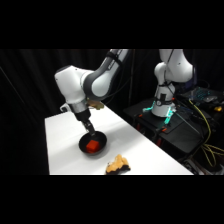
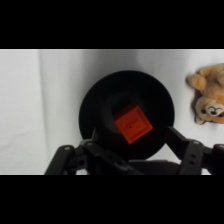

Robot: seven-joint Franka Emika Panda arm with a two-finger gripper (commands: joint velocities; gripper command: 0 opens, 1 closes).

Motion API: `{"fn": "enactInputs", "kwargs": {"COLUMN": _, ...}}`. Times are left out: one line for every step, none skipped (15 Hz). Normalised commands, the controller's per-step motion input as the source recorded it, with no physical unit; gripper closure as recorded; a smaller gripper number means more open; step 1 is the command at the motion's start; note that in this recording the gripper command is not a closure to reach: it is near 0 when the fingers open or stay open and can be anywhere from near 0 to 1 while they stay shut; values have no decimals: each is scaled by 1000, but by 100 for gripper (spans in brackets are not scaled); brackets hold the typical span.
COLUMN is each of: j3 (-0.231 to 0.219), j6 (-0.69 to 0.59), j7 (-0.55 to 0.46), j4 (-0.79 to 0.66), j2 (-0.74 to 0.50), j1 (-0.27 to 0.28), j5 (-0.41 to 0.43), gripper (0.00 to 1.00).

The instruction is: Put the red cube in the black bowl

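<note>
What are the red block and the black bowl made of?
The red cube looks like solid plastic or painted wood: flat faces, even bright colour. The black bowl looks like matte plastic, since it shows no shine, but the material can't be told for sure.

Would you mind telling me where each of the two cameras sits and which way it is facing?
Side view: stands beside the white table, looking across and down; shows the white arm, its hand over the round matte black bowl.
Wrist view: rides on the wrist, looking down past the hand's black linkage into that bowl.
Shared: the small bright red cube inside the bowl, and the tan plush toy.
</note>
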Motion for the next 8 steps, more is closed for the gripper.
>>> {"fn": "enactInputs", "kwargs": {"j3": -17, "j6": -617, "j7": 182, "j4": 80, "j2": -454, "j1": 93, "j5": -10, "gripper": 0}}
{"fn": "enactInputs", "kwargs": {"j3": -26, "j6": -618, "j7": 217, "j4": 113, "j2": -428, "j1": 100, "j5": -12, "gripper": 0}}
{"fn": "enactInputs", "kwargs": {"j3": -32, "j6": -613, "j7": 236, "j4": 133, "j2": -431, "j1": 103, "j5": -19, "gripper": 0}}
{"fn": "enactInputs", "kwargs": {"j3": -33, "j6": -556, "j7": 215, "j4": 135, "j2": -419, "j1": 99, "j5": -28, "gripper": 0}}
{"fn": "enactInputs", "kwargs": {"j3": -33, "j6": -494, "j7": 201, "j4": 135, "j2": -398, "j1": 94, "j5": -28, "gripper": 0}}
{"fn": "enactInputs", "kwargs": {"j3": -29, "j6": -458, "j7": 167, "j4": 128, "j2": -379, "j1": 79, "j5": -13, "gripper": 0}}
{"fn": "enactInputs", "kwargs": {"j3": -32, "j6": -404, "j7": 140, "j4": 126, "j2": -331, "j1": 68, "j5": -21, "gripper": 0}}
{"fn": "enactInputs", "kwargs": {"j3": -40, "j6": -374, "j7": 66, "j4": 114, "j2": -290, "j1": 47, "j5": -44, "gripper": 0}}
